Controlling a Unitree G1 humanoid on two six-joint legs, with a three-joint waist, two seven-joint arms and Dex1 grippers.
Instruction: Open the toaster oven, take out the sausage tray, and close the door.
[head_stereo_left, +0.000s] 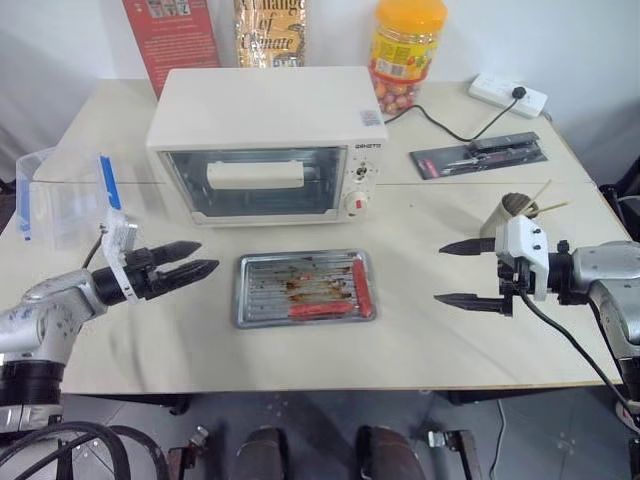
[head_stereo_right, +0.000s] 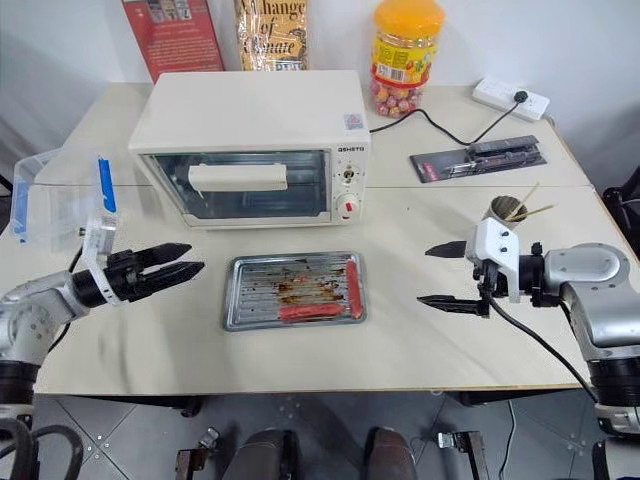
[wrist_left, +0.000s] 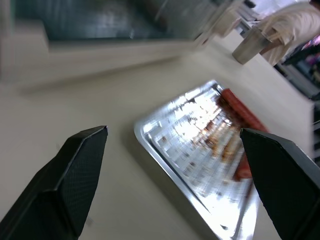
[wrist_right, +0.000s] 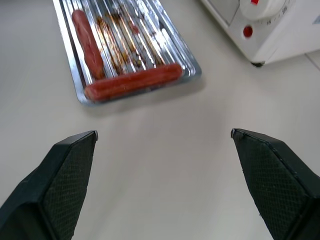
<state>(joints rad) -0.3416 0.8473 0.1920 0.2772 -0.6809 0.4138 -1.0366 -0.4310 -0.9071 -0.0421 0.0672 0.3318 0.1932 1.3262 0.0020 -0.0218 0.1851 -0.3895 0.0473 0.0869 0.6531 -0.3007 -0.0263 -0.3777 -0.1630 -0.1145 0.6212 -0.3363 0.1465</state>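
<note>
Black fingers of my left gripper (head_stereo_left: 198, 258) stand apart over the table (head_stereo_left: 420, 340), empty, just off the left end of the sausage tray (head_stereo_left: 305, 288) and pointing toward it. My right gripper (head_stereo_left: 458, 272) hangs well off the tray's right end, jaws wide and holding nothing, aimed back toward the middle.

My left wrist view looks across the tray's near corner to the bottom edge of the toaster oven (head_stereo_left: 268, 140) and a cup with sticks (head_stereo_left: 518, 208) beyond. My right wrist view gives both red sausages (wrist_right: 132, 81) clearly, one along the tray's long edge, one along its short end, plus the oven's lower knob (wrist_right: 262, 6).

From the head views, the tray lies flat on the table just in front of the oven, long axis running left to right, parallel to the oven's front. I see the door (head_stereo_left: 255, 182) shut, its white bar handle facing me.
</note>
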